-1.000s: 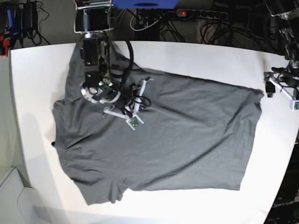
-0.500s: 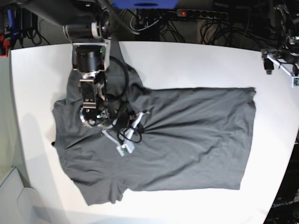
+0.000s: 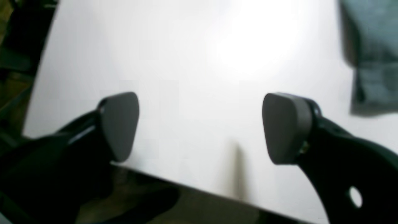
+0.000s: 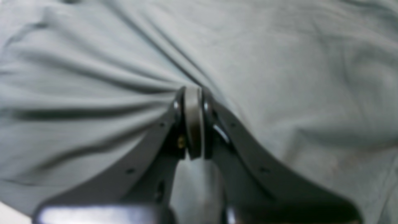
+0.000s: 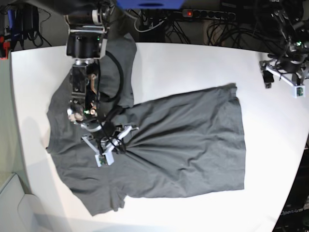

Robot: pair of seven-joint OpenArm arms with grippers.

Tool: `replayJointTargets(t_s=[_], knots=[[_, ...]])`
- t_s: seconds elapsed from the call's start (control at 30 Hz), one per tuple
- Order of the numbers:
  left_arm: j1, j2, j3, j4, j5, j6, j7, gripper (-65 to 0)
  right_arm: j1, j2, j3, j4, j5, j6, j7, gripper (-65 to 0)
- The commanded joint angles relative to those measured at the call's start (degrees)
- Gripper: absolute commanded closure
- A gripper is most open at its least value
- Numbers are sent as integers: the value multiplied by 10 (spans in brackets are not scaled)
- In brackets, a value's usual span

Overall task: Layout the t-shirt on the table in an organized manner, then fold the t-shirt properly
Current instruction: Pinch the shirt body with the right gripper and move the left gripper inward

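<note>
Right gripper (image 4: pixel 193 102) pressed together, pinching bunched t-shirt (image 5: pixel 183 140) fabric near its chest. T-shirt lies mid-table (image 5: pixel 193 63), hem toward 3 o'clock. Left gripper (image 3: pixel 199 127) spread wide, empty, at 2 o'clock edge.

The collar end of the shirt (image 5: pixel 183 140) lies at nine o'clock, left of the right arm. In the left wrist view the shirt is cut off at two o'clock, and the table (image 3: pixel 192 62) is blurred.
</note>
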Motion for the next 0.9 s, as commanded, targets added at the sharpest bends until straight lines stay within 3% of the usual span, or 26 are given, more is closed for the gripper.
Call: replayJointTargets(t_s=[0.0, 0.17, 0.4, 0.6, 0.87], knots=[[-10, 0, 3, 8, -6, -19, -6, -613, -2, 0, -11, 38, 8, 2, 15, 0], [-37, 38, 8, 4, 0, -52, -6, -613, -73, 4, -52, 139, 8, 2, 15, 0], [-50, 66, 8, 4, -6, -54, -6, -613, -106, 4, -54, 181, 8, 2, 13, 0], [-51, 107, 7, 4, -6, -108, -10, -612, -103, 2, -54, 182, 9, 3, -30, 0], [-78, 129, 7, -41, -6, -112, -11, -612, -102, 1, -52, 183, 9, 64, -32, 0]])
